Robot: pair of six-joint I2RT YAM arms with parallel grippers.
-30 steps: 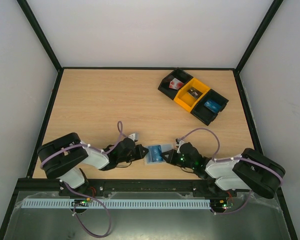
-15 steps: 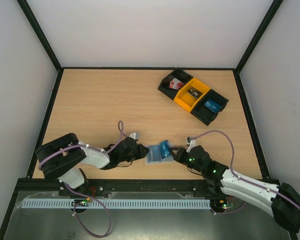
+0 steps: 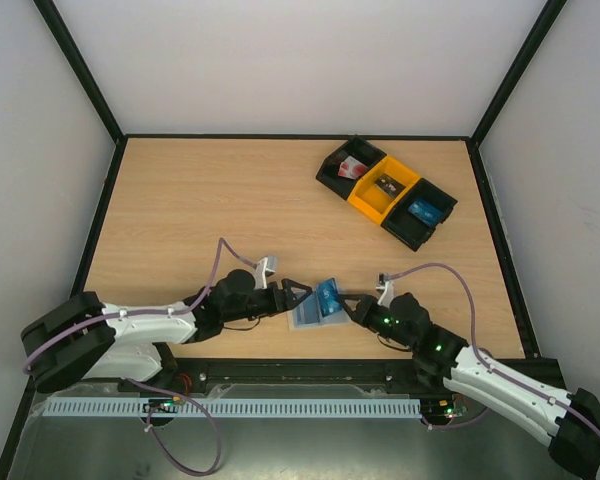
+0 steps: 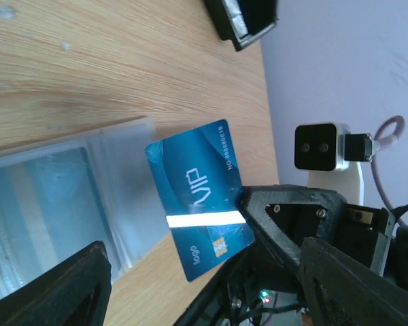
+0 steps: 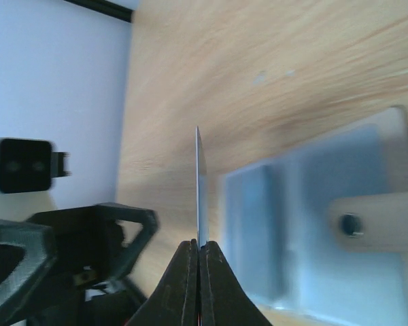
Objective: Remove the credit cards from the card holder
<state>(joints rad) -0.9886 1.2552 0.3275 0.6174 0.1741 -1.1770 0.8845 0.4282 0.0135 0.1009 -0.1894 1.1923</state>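
Right claw [image 3: 352, 306] is pinching a blue credit card [image 3: 328, 296] beside the card holder [image 3: 308, 318].
The claw is clenching one long side of the card, holding it tilted over the holder's right edge with its whole face in view. The holder is lying flat on the wooden counter [image 3: 200, 210] near the front edge, between the arms. The left claw [image 3: 298, 293] is standing released at the holder's left side, fingers spread wide, gripping nothing. Black and yellow bins [image 3: 385, 190] are sitting joined in a row, far right.

Light wood-grain counter [image 3: 230, 200] boxed in by plain white walls [image 3: 300, 60], black frame struts [image 3: 80, 70] at corners, even light.
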